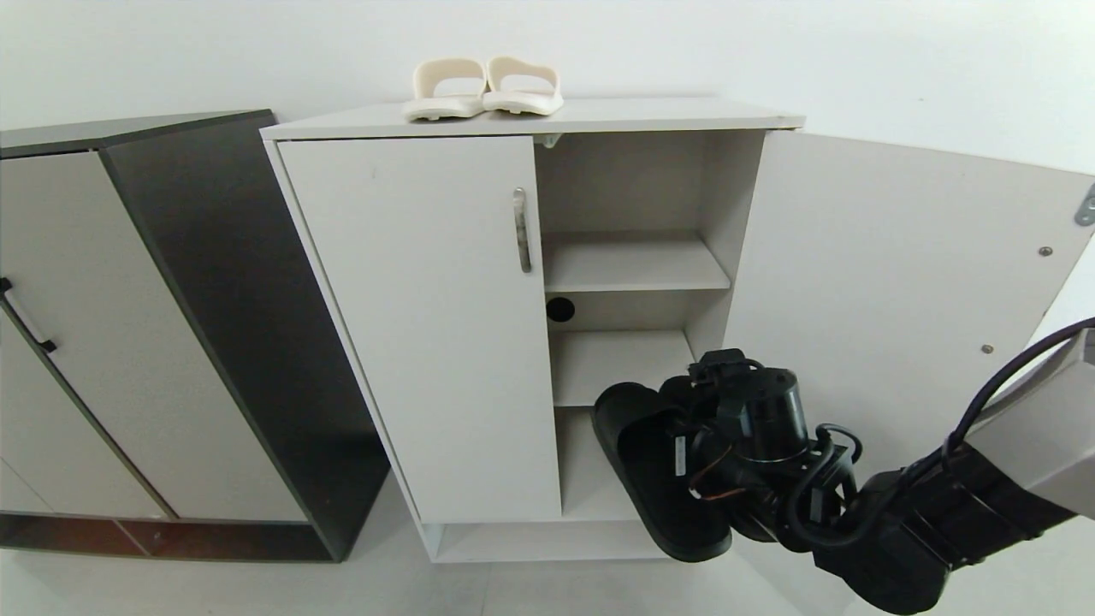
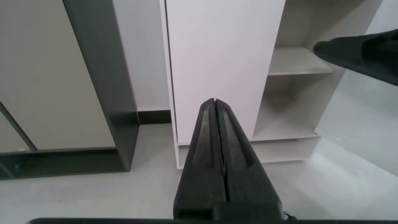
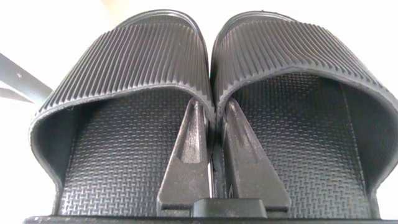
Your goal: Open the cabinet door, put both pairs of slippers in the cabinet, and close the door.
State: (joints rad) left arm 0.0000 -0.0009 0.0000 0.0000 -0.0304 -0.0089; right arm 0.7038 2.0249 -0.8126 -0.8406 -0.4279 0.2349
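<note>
Fingers of right gripper pinch adjoining straps of black slippers.

black slippers — matt rubber, ribbed straps, textured footbed | cabinet matt white laminate | handle — brushed metal

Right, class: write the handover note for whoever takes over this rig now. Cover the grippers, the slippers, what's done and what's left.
Left gripper: shut, empty, facing the cabinet.
Right gripper: shut on the black slippers, both pinched together in front of the open lower compartment.
Cream slippers: on the cabinet top.
Done: right door open.
Left: shelve the black pair, then the cream pair, and close the door.
</note>
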